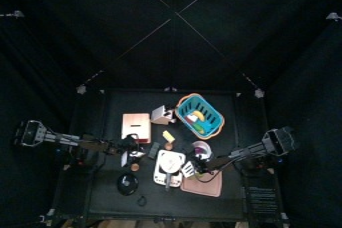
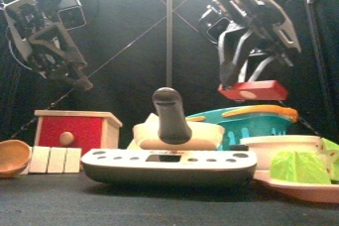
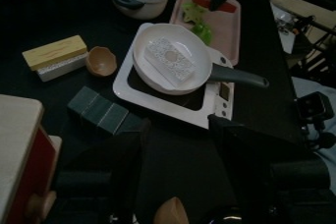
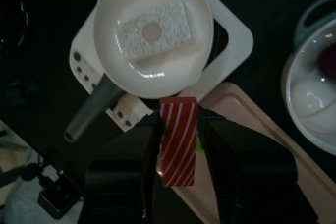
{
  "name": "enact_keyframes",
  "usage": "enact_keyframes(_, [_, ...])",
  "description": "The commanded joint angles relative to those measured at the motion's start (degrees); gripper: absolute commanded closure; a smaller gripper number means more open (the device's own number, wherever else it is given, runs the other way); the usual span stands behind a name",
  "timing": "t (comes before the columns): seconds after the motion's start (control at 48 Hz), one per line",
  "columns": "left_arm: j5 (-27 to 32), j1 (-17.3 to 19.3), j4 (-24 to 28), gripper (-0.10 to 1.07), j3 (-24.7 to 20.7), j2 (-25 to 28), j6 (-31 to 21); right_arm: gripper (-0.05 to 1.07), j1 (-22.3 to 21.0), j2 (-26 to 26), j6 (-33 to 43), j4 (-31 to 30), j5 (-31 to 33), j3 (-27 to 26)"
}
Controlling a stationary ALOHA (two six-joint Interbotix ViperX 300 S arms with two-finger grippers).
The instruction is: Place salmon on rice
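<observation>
The salmon (image 4: 178, 154) is a red strip with white stripes, and my right gripper (image 4: 180, 125) is shut on it. It hangs above the near rim of a white pan (image 4: 197, 66), whose black handle (image 4: 85, 120) points toward the front camera. The rice (image 4: 155, 33), a white block, lies in the middle of that pan, apart from the salmon. In the front view the salmon (image 2: 252, 91) is held high over the table at the right. My left gripper (image 2: 59, 66) hangs raised at the left, and its wrist view looks down on the pan (image 3: 138, 81) and the rice (image 3: 171, 53).
A pink cutting board (image 4: 269, 154) with green lettuce (image 3: 197, 14) lies beside the pan, next to a white bowl (image 4: 315, 71). A teal basket (image 1: 201, 115) stands behind. A yellow block (image 3: 53, 51), a small wooden bowl (image 3: 101, 61), grey blocks (image 3: 98, 110) and a red box (image 2: 73, 131) sit on the left.
</observation>
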Motion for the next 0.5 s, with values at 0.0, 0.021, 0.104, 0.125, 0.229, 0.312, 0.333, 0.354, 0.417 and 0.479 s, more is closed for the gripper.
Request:
enact_keyframes(0.0, [-0.4,0.0,0.1,0.11,-0.5,-0.1,0.1,0.42,-1.9,-0.7,0.1,0.4,-0.8,-1.7])
enact_keyframes(0.021, [-0.4,0.0,0.1,0.11,-0.5,-0.1,0.1,0.42,-2.5,-0.5,0.2,1.0,-0.8,-2.0])
enact_keyframes(0.104, [-0.4,0.0,0.1,0.11,-0.5,-0.1,0.1,0.42,-4.1,0.3,0.2,2.5,-1.3,-3.1])
enact_keyframes(0.125, [-0.4,0.0,0.0,0.11,-0.5,-0.1,0.1,0.42,-4.4,0.4,0.1,2.6,-1.6,-3.3])
enact_keyframes(0.229, [-0.4,-0.1,0.0,0.11,-0.5,-0.1,0.0,0.42,-5.4,0.9,0.1,2.5,-3.1,-4.7])
enact_keyframes(0.312, [-0.4,-0.1,0.0,0.11,-0.4,-0.1,0.0,0.42,-6.1,1.0,0.1,2.1,-4.5,-5.2])
enact_keyframes(0.333, [-0.4,-0.1,0.0,0.11,-0.4,-0.1,0.0,0.42,-6.1,1.0,0.1,1.9,-4.7,-5.2])
enact_keyframes(0.354, [-0.4,0.0,0.0,0.11,-0.3,-0.1,0.0,0.42,-6.2,1.0,0.0,1.7,-4.7,-5.2])
enact_keyframes(0.417, [-0.4,-0.1,0.0,0.11,-0.1,-0.1,0.0,0.42,-6.2,1.0,0.0,1.0,-4.4,-5.1])
enact_keyframes(0.479, [-0.4,-0.1,-0.1,0.11,-0.1,-0.1,0.0,0.42,-6.4,1.0,0.1,1.1,-3.8,-5.2])
